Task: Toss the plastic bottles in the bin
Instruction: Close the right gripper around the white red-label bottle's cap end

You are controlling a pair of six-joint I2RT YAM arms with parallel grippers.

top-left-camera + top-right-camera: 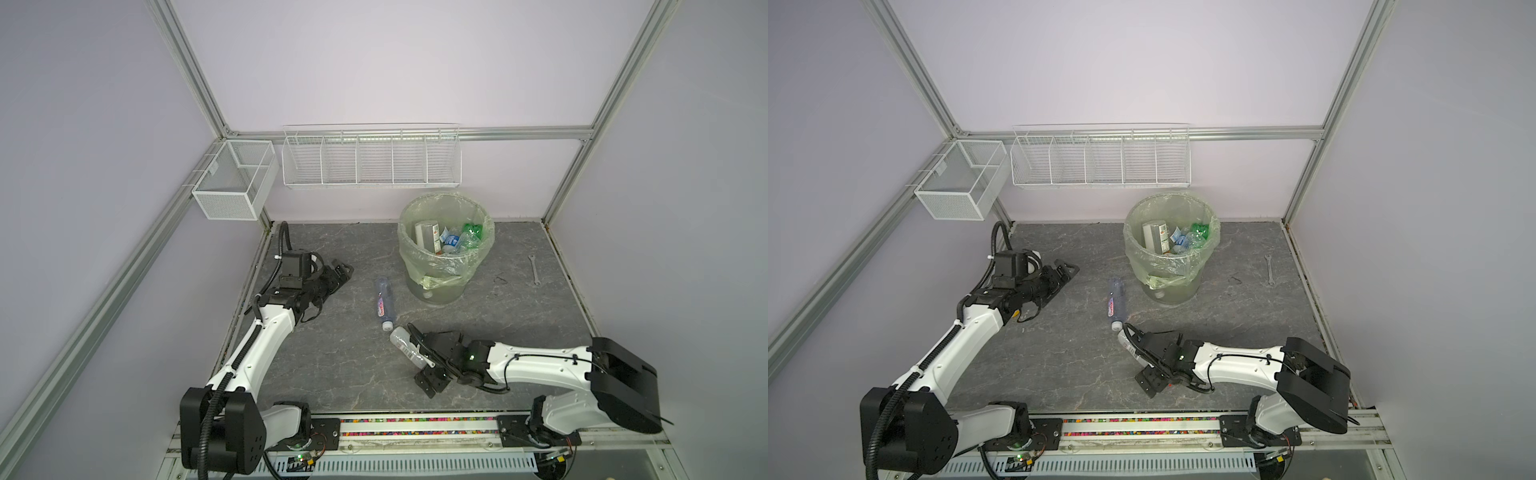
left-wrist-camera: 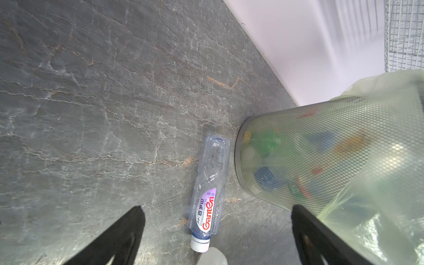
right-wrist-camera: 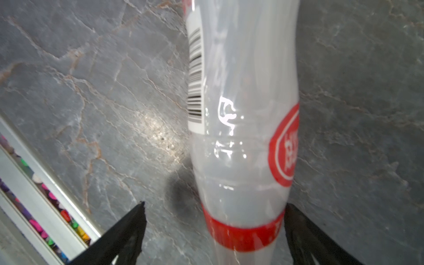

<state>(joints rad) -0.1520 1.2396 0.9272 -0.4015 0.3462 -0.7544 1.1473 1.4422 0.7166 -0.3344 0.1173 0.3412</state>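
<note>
The bin [image 1: 446, 266] [image 1: 1169, 270] stands at the back middle of the table, lined with a pale green bag, and several bottles lie inside it. A clear bottle with a purple label [image 1: 384, 303] [image 1: 1117, 301] [image 2: 210, 195] lies on the table just left of the bin. A second clear bottle with a red band [image 1: 405, 345] [image 1: 1128, 347] [image 3: 243, 137] lies in front of it, between the jaws of my open right gripper [image 1: 420, 358] [image 3: 214, 206]. One finger rests against it and the other stands apart. My left gripper [image 1: 338, 272] [image 2: 218, 207] is open and empty, left of the purple-label bottle.
A wrench [image 1: 533, 270] and a small dark scrap [image 1: 500, 278] lie right of the bin. A long wire rack [image 1: 372, 156] and a mesh basket [image 1: 235, 178] hang on the walls. A rail with coloured bits [image 1: 415, 426] edges the table's front.
</note>
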